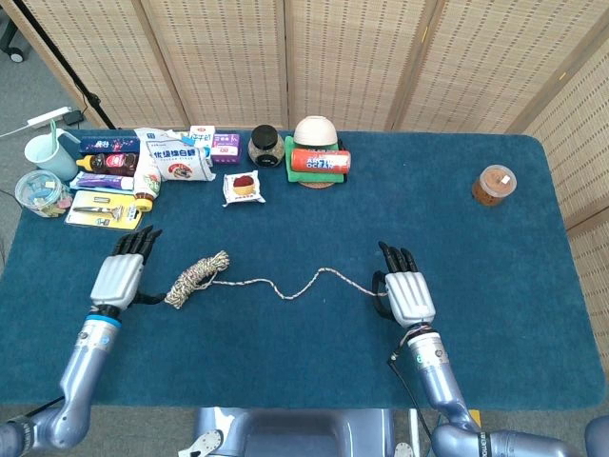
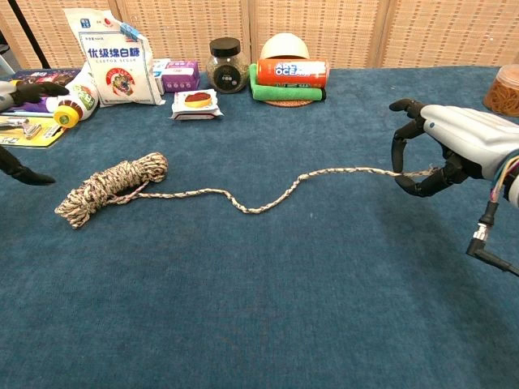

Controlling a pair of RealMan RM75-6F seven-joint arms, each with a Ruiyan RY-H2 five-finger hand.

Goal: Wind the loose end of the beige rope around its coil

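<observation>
The beige rope's coil [image 1: 196, 277] [image 2: 110, 190] lies left of the table's middle. Its loose end [image 1: 314, 279] [image 2: 268, 197] snakes rightward across the blue cloth. My right hand [image 1: 405, 291] [image 2: 456, 148] pinches the end of the rope and holds it lifted a little off the table. My left hand [image 1: 122, 271] hovers just left of the coil, fingers apart, holding nothing; only its fingertips [image 2: 24, 90] show at the left edge of the chest view.
Along the back stand a white bag [image 1: 173, 158], bottles [image 1: 112, 164], a dark jar [image 1: 265, 146], a bowl [image 1: 315, 131], an orange can [image 1: 320, 161], a small packet [image 1: 243, 187]. A brown-lidded tub [image 1: 493, 185] sits far right. A razor pack [image 1: 103, 210] lies back left.
</observation>
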